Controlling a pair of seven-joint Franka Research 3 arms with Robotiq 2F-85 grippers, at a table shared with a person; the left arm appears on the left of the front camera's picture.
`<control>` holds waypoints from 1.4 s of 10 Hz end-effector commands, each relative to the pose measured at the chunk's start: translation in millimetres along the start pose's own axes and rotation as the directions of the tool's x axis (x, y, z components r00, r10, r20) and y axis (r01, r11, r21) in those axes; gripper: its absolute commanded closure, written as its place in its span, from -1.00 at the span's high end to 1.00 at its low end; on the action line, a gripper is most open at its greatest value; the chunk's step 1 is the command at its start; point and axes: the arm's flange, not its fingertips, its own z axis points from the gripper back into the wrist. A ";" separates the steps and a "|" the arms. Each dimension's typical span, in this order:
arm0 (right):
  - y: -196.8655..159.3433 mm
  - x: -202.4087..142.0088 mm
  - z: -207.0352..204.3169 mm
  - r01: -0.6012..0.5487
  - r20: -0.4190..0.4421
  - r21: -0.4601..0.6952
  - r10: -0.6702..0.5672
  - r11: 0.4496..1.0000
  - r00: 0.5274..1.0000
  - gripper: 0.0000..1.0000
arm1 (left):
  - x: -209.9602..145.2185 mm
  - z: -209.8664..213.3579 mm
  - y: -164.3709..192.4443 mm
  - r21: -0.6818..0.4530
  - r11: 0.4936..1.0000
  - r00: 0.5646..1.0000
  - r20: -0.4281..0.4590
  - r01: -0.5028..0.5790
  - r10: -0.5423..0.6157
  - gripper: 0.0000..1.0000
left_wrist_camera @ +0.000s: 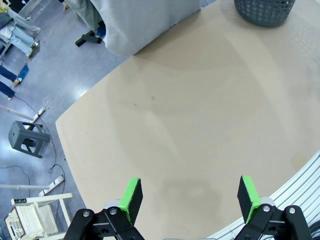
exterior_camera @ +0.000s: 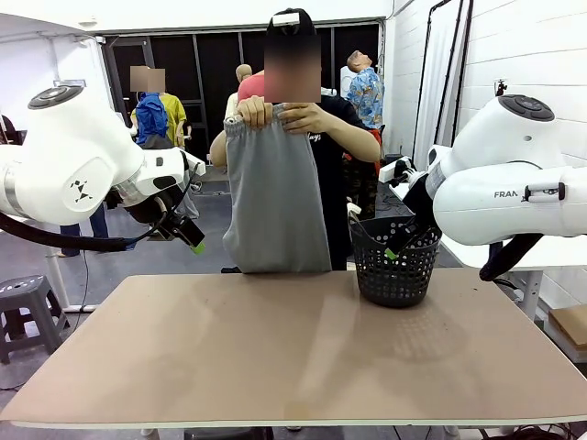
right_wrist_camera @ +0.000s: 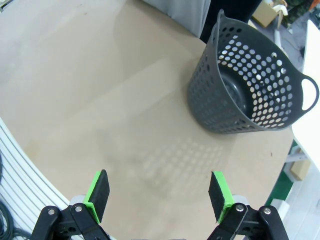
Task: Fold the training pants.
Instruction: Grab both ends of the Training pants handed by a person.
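Note:
A person at the far side of the table holds the light grey training pants (exterior_camera: 274, 197) up by the gathered waistband with both hands (exterior_camera: 280, 115); the fabric hangs down to the table's far edge. The pants' lower part (left_wrist_camera: 142, 22) also hangs at the top of the left wrist view. My left gripper (left_wrist_camera: 190, 196) is open above the bare tabletop, well short of the pants. My right gripper (right_wrist_camera: 159, 194) is open too, hovering over the table beside the basket. In the front view the left gripper (exterior_camera: 188, 240) hangs at the left and the right gripper (exterior_camera: 396, 247) sits in front of the basket.
A black mesh basket (exterior_camera: 396, 264) stands on the tan table (exterior_camera: 293, 357) at the far right and looks empty inside (right_wrist_camera: 250, 85). A grey stool (exterior_camera: 26, 307) is on the floor at the left. Other people stand far behind.

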 end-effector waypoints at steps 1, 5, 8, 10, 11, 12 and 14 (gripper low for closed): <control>0.4 0.0 -2.1 0.005 0.009 -0.003 -0.005 1.000 1.000 1.00 | -0.1 -0.2 1.1 0.001 1.000 1.000 0.004 0.011 -0.011 1.00; 0.4 0.0 -2.1 0.005 0.009 -0.003 -0.005 1.000 1.000 1.00 | -0.1 -0.2 1.1 0.001 1.000 1.000 0.004 0.011 -0.011 1.00; 0.4 0.0 -2.1 0.005 0.009 -0.003 -0.005 1.000 1.000 1.00 | -0.1 -0.2 1.1 0.001 1.000 1.000 0.004 0.011 -0.011 1.00; 0.4 0.0 -2.1 0.005 0.009 -0.003 -0.005 1.000 1.000 1.00 | -0.1 -0.2 1.1 0.001 1.000 1.000 0.004 0.011 -0.011 1.00; 0.4 0.0 -2.1 0.005 0.009 -0.003 -0.005 1.000 1.000 1.00 | -0.1 -0.2 1.1 0.001 1.000 1.000 0.004 0.011 -0.011 1.00; 0.4 0.0 -2.1 0.005 0.009 -0.003 -0.005 1.000 1.000 1.00 | -0.1 -0.2 1.1 0.001 1.000 1.000 0.004 0.011 -0.011 1.00; 0.4 0.0 -2.1 0.005 0.009 -0.003 -0.005 1.000 1.000 1.00 | -0.1 -0.2 1.1 0.001 1.000 1.000 0.004 0.011 -0.011 1.00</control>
